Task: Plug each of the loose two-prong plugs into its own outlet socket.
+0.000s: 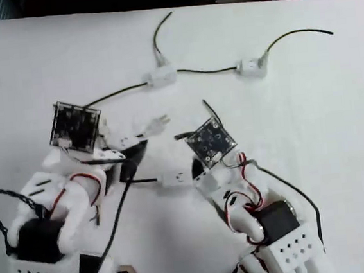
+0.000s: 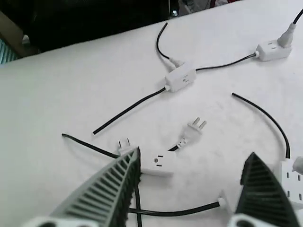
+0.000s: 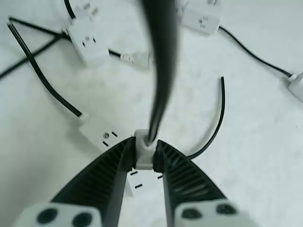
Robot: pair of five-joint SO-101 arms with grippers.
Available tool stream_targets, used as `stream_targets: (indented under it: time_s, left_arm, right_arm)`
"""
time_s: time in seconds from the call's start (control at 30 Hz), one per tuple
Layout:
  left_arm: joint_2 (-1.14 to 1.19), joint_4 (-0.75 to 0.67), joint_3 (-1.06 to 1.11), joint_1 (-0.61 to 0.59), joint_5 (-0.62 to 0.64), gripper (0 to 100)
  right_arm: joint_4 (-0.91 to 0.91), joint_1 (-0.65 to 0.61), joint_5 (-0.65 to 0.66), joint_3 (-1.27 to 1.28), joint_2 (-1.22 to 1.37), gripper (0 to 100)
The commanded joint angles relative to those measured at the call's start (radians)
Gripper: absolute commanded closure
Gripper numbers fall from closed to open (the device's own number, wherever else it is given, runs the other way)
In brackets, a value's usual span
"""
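Observation:
My right gripper (image 3: 143,144) is shut on a white two-prong plug (image 3: 144,153) whose black cord (image 3: 161,66) rises toward the camera. The plug is held just over a white outlet socket (image 3: 102,134); in the high view this socket (image 1: 175,178) lies between the arms. My left gripper (image 2: 194,156) hangs open above the table. Between its fingers (image 2: 113,189) lie a loose plug (image 2: 196,126) with bare prongs, a small white socket (image 2: 159,163) and another loose plug (image 2: 125,144). The high view shows the first loose plug (image 1: 159,122) near the middle.
Two more white sockets (image 1: 161,76) (image 1: 251,67), joined by a black cord, lie at the back, each with a plug in it. Loose black cords (image 2: 123,112) cross the white table (image 1: 336,128). A further socket (image 2: 293,175) lies beside the left gripper.

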Motion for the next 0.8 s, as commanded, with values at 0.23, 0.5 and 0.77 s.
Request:
stream_targets:
  time_s: [0.23,0.5,0.77]
  left_arm:
    - [0.110,-0.003,-0.015,-0.024,-0.005,66]
    - [0.111,-0.058,0.086,0.110,-0.009,66]
    - [0.358,-0.080,0.044,0.252,-0.009,61]
  right_arm:
    - [-0.130,0.044,0.138,0.187,0.035,98.2]
    - [-0.124,0.194,0.048,-0.091,0.354,98.1]
    - [-0.130,0.351,-0.245,-0.328,0.562,98.1]
